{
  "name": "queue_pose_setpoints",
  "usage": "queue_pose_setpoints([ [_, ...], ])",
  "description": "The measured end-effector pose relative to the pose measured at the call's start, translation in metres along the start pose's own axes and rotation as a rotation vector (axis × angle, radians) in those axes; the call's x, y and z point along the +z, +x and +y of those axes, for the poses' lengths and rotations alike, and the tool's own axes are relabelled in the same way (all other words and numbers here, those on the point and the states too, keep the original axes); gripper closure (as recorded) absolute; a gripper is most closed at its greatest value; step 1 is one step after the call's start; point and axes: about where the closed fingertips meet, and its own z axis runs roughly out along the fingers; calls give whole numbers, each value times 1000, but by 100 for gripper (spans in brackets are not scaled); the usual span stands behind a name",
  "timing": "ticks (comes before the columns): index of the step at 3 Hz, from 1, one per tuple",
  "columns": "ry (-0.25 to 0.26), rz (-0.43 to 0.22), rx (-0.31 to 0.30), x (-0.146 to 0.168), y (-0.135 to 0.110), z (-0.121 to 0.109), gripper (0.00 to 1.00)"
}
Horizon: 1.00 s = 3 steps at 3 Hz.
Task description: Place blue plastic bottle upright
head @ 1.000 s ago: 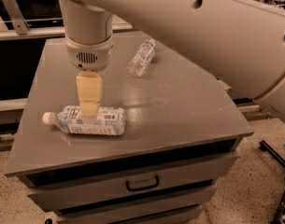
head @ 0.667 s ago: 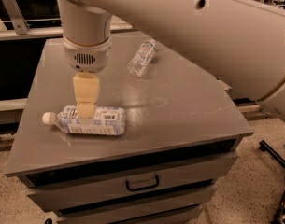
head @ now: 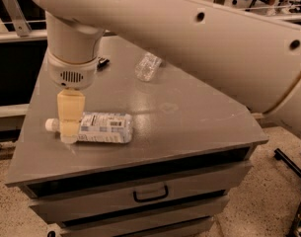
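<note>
The blue plastic bottle lies on its side on the grey cabinet top, near the front left. Its white cap points left. It is clear, with a pale blue-and-white label. My gripper hangs from the thick cream wrist and comes straight down at the bottle's neck end, just right of the cap. It covers the bottle's shoulder. The large arm link crosses the top of the view.
A smaller clear bottle lies on its side at the back middle of the cabinet top. A small black object lies behind the wrist. The cabinet has drawers with a handle below the front edge. Speckled floor lies to the right.
My gripper has moved left along the bottle, from over its middle to its neck end, and sits a little lower. The bottle has not moved.
</note>
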Motion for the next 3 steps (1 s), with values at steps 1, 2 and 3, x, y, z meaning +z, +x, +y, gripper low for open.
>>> queue_pose_setpoints([
  [1,-51,20,-26,29,-21,5,0],
  [2,-119,49,-10,54,-32,11,0],
  [3,-167,71,44,68,-27,28,0],
])
